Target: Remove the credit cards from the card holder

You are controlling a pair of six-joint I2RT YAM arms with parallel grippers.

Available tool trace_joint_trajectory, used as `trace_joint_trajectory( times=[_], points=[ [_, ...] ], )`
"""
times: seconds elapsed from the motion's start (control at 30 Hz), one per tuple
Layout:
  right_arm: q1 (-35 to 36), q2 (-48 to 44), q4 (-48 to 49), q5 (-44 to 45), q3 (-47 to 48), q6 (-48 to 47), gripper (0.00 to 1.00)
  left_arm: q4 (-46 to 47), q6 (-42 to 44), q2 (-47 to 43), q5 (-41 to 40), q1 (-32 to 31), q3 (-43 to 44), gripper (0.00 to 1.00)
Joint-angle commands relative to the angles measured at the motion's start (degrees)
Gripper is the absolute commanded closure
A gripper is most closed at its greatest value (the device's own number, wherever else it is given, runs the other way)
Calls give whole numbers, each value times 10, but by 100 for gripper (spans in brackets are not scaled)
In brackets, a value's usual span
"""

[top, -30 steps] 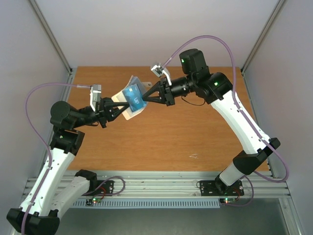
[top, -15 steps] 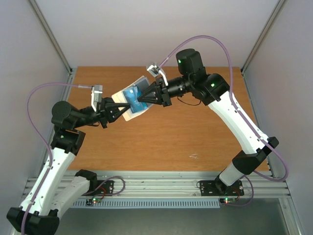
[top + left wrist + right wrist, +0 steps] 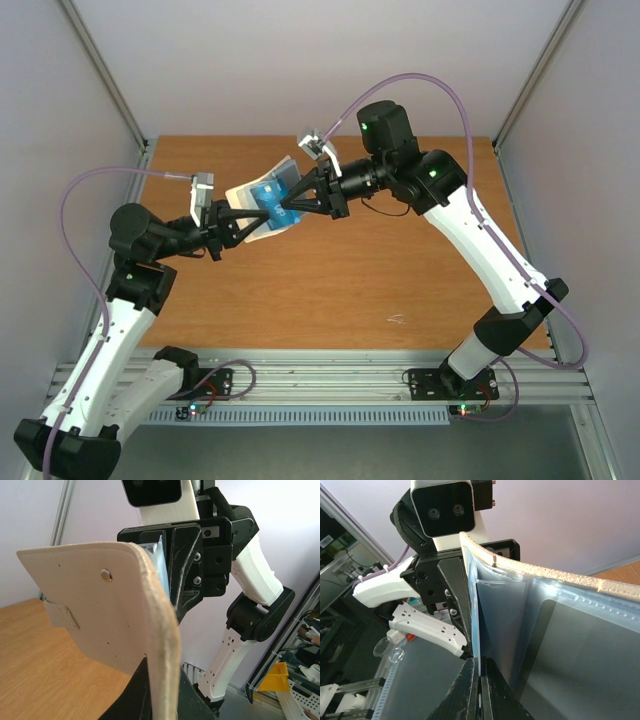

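The card holder (image 3: 250, 195) hangs in the air above the table's far left, opened out between both grippers. In the left wrist view its beige outer panel (image 3: 100, 615) fills the frame, and my left gripper (image 3: 162, 682) is shut on its lower edge. A bright blue credit card (image 3: 272, 193) shows on the holder's inner side. My right gripper (image 3: 480, 664) is shut on this blue card's thin edge (image 3: 478, 630). A dark credit card (image 3: 580, 655) sits inside a clear pocket. From above, the left gripper (image 3: 243, 222) and right gripper (image 3: 283, 208) meet tip to tip at the holder.
The wooden table (image 3: 400, 260) lies below with a small white scuff (image 3: 397, 319) near its front right. Grey walls and metal frame posts close in the sides and back. An aluminium rail (image 3: 330, 385) carries both arm bases.
The right gripper has pushed to the left, closer to the left gripper. The holder has stayed nearly in place, and the blue card still stands about where it was in the holder.
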Motion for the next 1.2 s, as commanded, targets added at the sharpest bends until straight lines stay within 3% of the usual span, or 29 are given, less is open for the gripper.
trace_joint_trajectory(
  times=[0.0,0.2,0.33,0.67,0.8,0.93,1.07,1.17],
  points=[
    [-15,-6,-21,-9,16,-22,99,20,9,-4,-3,-2,-1,100],
    [-64,-22,-70,3,16,-40,99,19,5,-6,-10,-2,-10,90],
    [-71,-25,-79,-1,19,-45,99,23,3,-6,-12,-2,-13,99],
    [-71,-14,-106,-22,43,-65,99,26,1,1,-20,-2,-15,100],
    [-71,5,-194,-36,98,-110,99,30,4,3,-25,-2,-14,100],
    [-82,5,-255,21,135,-146,99,38,8,3,-26,-2,-12,100],
    [-154,-17,-221,36,107,-93,99,38,18,-5,-33,-2,-18,100],
    [-203,-64,-123,47,30,-4,99,29,24,-16,-49,0,-32,100]
  ],
)
